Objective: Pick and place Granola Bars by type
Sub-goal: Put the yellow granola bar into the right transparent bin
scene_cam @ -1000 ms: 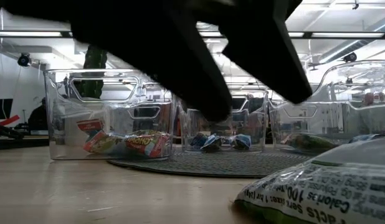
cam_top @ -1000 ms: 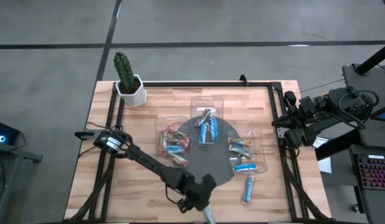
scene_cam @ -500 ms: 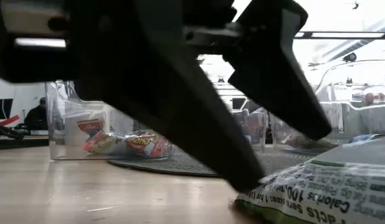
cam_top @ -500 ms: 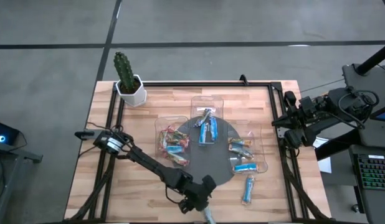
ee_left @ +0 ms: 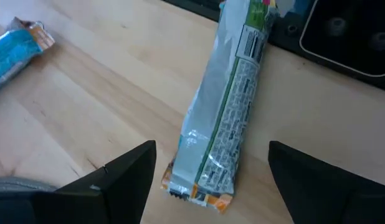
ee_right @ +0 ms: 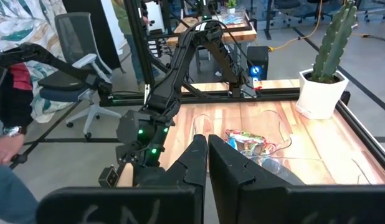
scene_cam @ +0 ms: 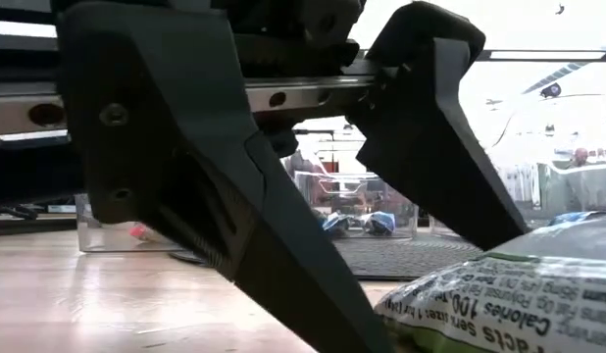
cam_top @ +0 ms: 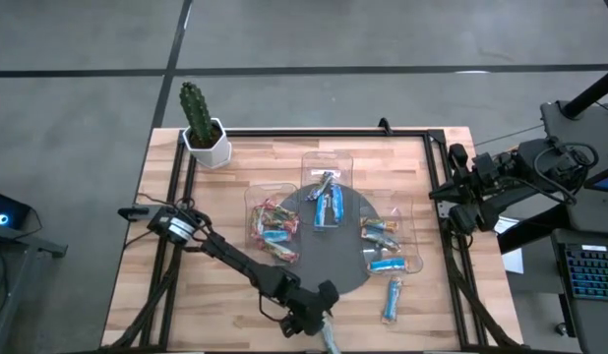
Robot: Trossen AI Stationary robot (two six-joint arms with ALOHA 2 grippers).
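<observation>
In the high view, a cactus [cam_top: 195, 108] stands at the upper left corner of the desk [cam_top: 225, 182]. Lower down, the left arm reaches diagonally to the bottom middle of the frame, where the left pincer [cam_top: 319, 329] hangs low over the desk's near edge. Its fingers [ee_left: 124, 177] are spread wide and hold nothing.

Straight between them lies a silver-green bar [ee_left: 227, 118], flat on the wood and partly over the desk edge. In the wrist view its long axis runs directly away from the pincer, so the fingers stand either side of its narrow width, not touching. I judge a straight drop and a squeeze would take it across the short side. In the low view the same wrapper [scene_cam: 509, 294] fills the lower right, a finger coming down just beside it.

Further back sit three clear trays [cam_top: 329, 162] holding bars, and one blue bar [cam_top: 392, 298] lies loose, lower right of centre.

At the far right the right pincer [ee_right: 207, 163] waits off the desk, closed tight and empty, well apart from every bar.
</observation>
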